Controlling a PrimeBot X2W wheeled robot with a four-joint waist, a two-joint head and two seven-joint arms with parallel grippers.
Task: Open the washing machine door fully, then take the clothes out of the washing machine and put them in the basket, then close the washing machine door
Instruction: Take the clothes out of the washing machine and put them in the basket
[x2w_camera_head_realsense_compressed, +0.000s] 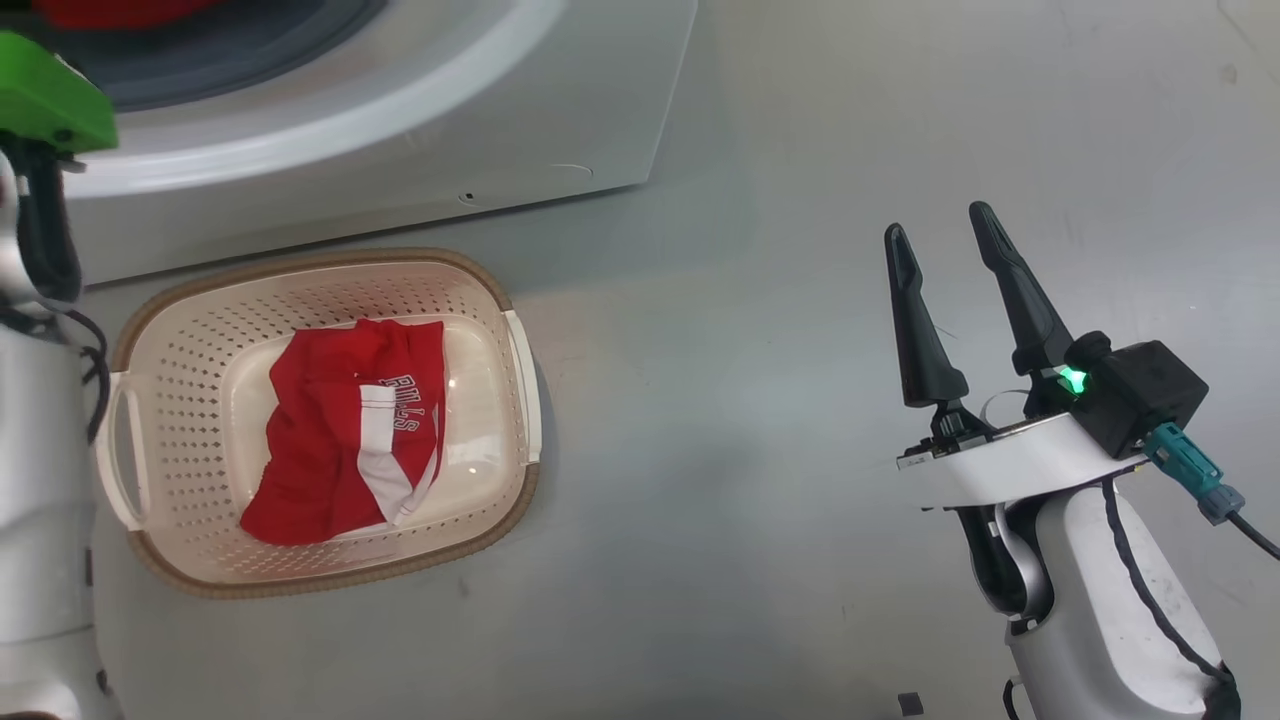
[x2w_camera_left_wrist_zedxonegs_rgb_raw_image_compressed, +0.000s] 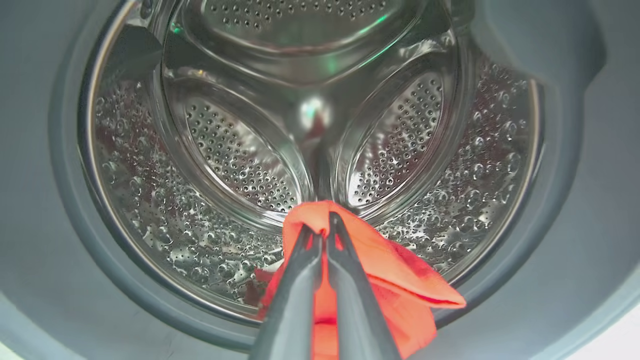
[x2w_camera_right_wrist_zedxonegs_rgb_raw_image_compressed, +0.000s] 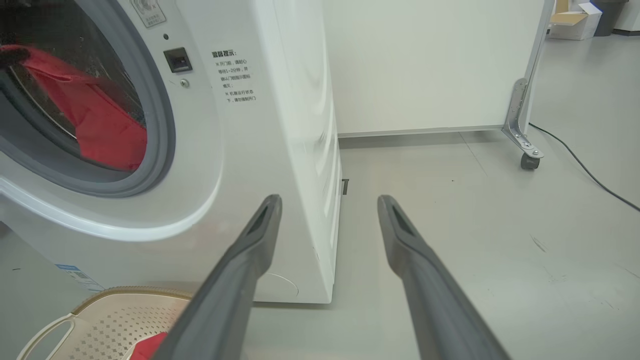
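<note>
1. grey floor: cream perforated plastic basket (x2w_camera_head_realsense_compressed: 200, 340) holds a red-and-white "bulls" garment (x2w_camera_head_realsense_compressed: 330, 450); right gripper (x2w_camera_head_realsense_compressed: 937, 222) well right of it, spread, empty.
2. left gripper (x2w_camera_left_wrist_zedxonegs_rgb_raw_image_compressed: 320, 223) clamped on red cloth (x2w_camera_left_wrist_zedxonegs_rgb_raw_image_compressed: 395, 270) inside steel drum (x2w_camera_left_wrist_zedxonegs_rgb_raw_image_compressed: 240, 155).
3. red cloth hangs in white washing machine (x2w_camera_right_wrist_zedxonegs_rgb_raw_image_compressed: 280, 125) opening, up-left of the spread fingers (x2w_camera_right_wrist_zedxonegs_rgb_raw_image_compressed: 240, 265).

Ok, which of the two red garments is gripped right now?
The plain red garment in the drum, pinched by the left end effector; the BULLS-lettered one lies loose in the basket.

Test-lab space: freestanding washing machine (x2w_camera_right_wrist_zedxonegs_rgb_raw_image_compressed: 240, 150) on bare grey floor (x2w_camera_right_wrist_zedxonegs_rgb_raw_image_compressed: 475, 225), wheeled white partition (x2w_camera_right_wrist_zedxonegs_rgb_raw_image_compressed: 430, 65), cardboard box (x2w_camera_right_wrist_zedxonegs_rgb_raw_image_compressed: 570, 19) behind.
</note>
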